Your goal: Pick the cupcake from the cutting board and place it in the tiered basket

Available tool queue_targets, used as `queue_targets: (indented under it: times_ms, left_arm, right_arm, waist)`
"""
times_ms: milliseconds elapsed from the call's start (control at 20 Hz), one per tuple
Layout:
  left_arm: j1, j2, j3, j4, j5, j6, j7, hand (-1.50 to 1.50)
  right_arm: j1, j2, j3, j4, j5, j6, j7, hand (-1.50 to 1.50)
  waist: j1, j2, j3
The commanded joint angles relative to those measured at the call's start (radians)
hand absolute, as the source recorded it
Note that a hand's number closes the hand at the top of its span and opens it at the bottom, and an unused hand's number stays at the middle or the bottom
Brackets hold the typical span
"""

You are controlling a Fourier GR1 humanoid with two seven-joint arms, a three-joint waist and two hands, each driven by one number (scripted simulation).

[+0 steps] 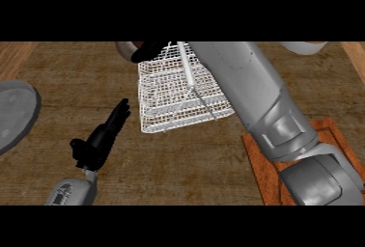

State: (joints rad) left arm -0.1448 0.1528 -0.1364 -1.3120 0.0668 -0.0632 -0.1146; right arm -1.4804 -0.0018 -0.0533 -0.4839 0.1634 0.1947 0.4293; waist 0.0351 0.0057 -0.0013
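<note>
Presently we note the right forearm stretched from the near right across to the far side, its black right hand [148,49] at the top rim of the white wire tiered basket [178,103], which stands at centre of the brown surface [192,164]. Only a dark sliver of that hand shows past the basket's rim; we cannot tell whether its fingers are curled or what they enclose. We see the cupcake only in part, by that hand at the basket's top left rim: not on the bare part of the cutting board [329,132] at right, mostly hidden by the arm, nor in the visible mesh. Our guess is that it sits inside the hand.

Left hand [100,140] rests near left, fingers straight and released, holding nothing. A grey plate [16,113] lies at the left edge, well apart from the basket.

Step, as we judge it: placing phase, hand over the basket. Next move calls for lowering into a tier, freeing the cupcake upright, and withdrawing without snagging the wire or centre post.
</note>
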Motion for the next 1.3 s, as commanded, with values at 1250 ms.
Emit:
queue_targets:
  times_ms: [1250]
  left_arm:
    - [0.03, 0.007, 0.033, -0.034, -0.005, -0.017, 0.0, 0.0]
  right_arm:
    - [0.231, -0.517, -0.288, -0.074, -0.205, -0.228, -0.254, -1.5]
  waist:
    - [-0.024, 0.002, 0.002]
